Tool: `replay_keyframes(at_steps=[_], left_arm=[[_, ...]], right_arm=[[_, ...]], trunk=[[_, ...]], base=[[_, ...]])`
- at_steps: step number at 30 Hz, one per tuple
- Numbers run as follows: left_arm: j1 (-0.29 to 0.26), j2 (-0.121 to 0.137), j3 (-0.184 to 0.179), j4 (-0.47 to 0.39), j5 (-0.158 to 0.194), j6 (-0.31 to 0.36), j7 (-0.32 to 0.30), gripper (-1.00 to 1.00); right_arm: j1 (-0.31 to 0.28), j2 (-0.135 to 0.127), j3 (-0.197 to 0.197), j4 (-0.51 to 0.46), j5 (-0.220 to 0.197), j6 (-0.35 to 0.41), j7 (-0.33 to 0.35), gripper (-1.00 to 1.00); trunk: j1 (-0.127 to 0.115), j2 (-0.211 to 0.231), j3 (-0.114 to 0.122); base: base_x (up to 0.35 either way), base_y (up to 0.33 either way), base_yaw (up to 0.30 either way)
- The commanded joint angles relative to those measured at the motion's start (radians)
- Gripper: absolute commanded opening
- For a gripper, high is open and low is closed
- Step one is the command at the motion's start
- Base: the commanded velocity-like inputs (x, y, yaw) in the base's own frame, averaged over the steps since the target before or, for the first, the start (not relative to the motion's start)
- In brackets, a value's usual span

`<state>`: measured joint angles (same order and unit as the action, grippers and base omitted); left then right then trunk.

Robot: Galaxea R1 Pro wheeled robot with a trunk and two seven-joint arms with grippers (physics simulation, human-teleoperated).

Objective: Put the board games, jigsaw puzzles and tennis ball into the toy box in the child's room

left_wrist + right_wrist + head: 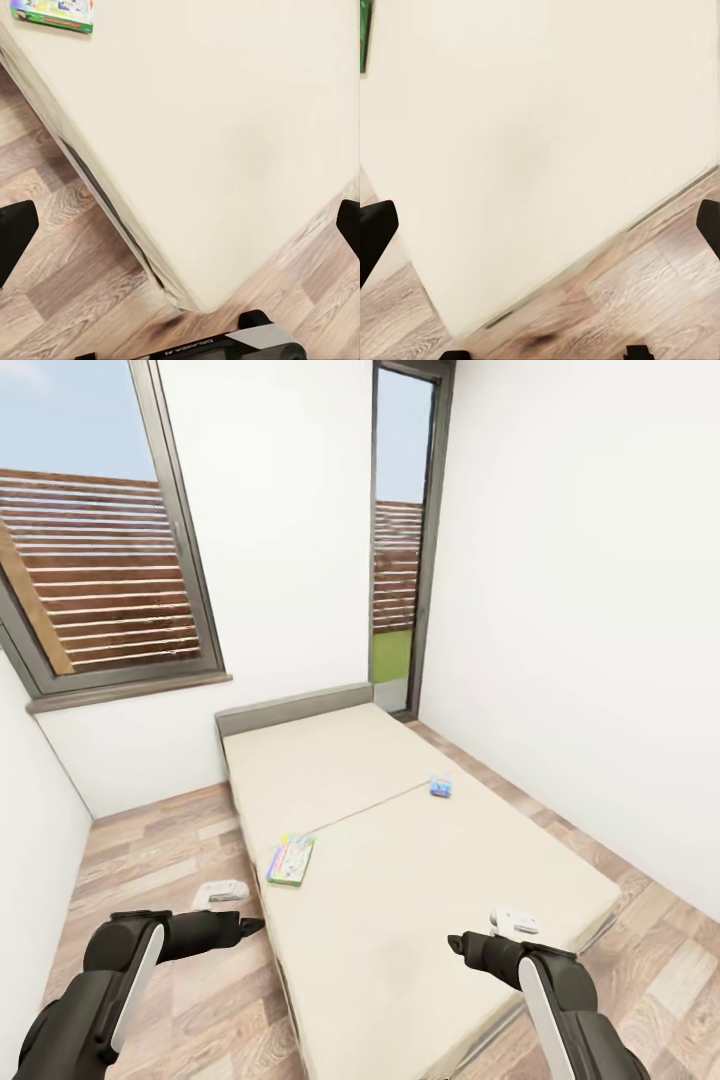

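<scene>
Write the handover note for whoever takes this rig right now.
Left gripper: open, empty, over the floor beside the bed.
Right gripper: open, empty, over the bed's near end.
Green-edged game lies flat near the bed's left edge; blue game lies farther back, toward the right.
Done: nothing picked up here.
Left: grab both games and carry them to the toy box; table, box and other toys can't be checked from here.
</scene>
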<state>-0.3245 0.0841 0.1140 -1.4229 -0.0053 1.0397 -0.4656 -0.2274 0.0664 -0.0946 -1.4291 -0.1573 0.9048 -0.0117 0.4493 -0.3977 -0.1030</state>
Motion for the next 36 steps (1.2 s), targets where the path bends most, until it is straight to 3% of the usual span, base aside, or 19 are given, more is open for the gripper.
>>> replay_keyframes(at_steps=[1, 16, 27, 36], left_arm=[[-0.001, 0.000, 0.001, -0.001, -0.001, 0.005, -0.004, 1.00], [-0.001, 0.000, 0.001, -0.001, -0.001, 0.005, -0.003, 1.00], [-0.001, 0.000, 0.001, -0.001, -0.001, 0.005, -0.004, 1.00], [-0.001, 0.000, 0.001, 0.000, -0.001, 0.005, -0.004, 1.00]], right_arm=[[-0.001, 0.001, -0.002, -0.001, -0.005, 0.005, -0.001, 1.00], [-0.001, 0.002, -0.002, -0.004, -0.005, 0.004, -0.001, 1.00], [-0.001, 0.001, -0.002, -0.004, -0.005, 0.004, -0.001, 1.00], [-0.001, 0.001, -0.002, -0.004, -0.005, 0.004, -0.001, 1.00]], trunk=[[0.001, -0.002, -0.002], [0.001, -0.002, -0.002], [0.001, -0.002, -0.002], [0.001, -0.002, -0.002]], base=[[0.000, 0.266, -0.180], [0.000, 0.098, -0.048], [0.000, 0.103, -0.245], [0.000, 0.140, -0.112]])
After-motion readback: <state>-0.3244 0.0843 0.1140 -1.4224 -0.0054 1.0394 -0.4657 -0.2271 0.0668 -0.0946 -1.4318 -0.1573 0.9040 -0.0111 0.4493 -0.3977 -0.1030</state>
